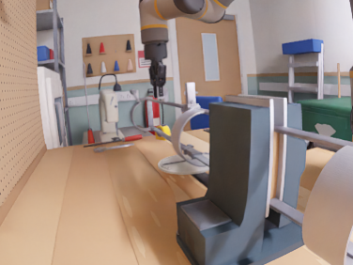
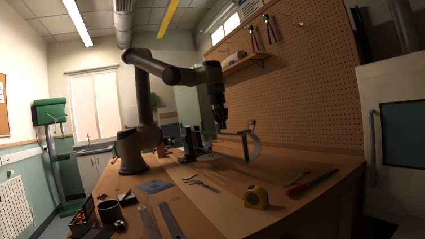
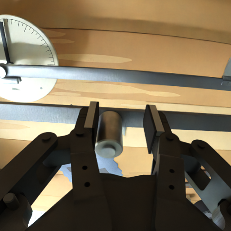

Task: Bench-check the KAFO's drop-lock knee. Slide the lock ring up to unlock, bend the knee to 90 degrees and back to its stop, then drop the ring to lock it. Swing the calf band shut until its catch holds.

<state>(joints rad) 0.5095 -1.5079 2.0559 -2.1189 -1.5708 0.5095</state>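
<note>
The brace's knee joint is beside the grey clamp block (image 1: 244, 174) that holds the brace on the bench. From the block, the brace's grey uprights (image 3: 125, 76) reach out level over the bench. A short metal peg (image 3: 109, 132) sticks up from the nearer upright and stands between the fingers of my gripper (image 3: 122, 128), which is open and holds nothing. The curved calf band (image 2: 252, 142) hangs at the far end of the uprights. A white angle dial (image 3: 24, 58) lies flat on the bench under the brace.
A pegboard wall (image 2: 297, 89) runs along the back of the bench. A yellow tape measure (image 2: 255, 197), a red-handled file (image 2: 312, 182), a wrench (image 2: 297, 176) and calipers (image 2: 202, 185) lie on the bench. A white machine (image 1: 109, 113) stands at the bench's end.
</note>
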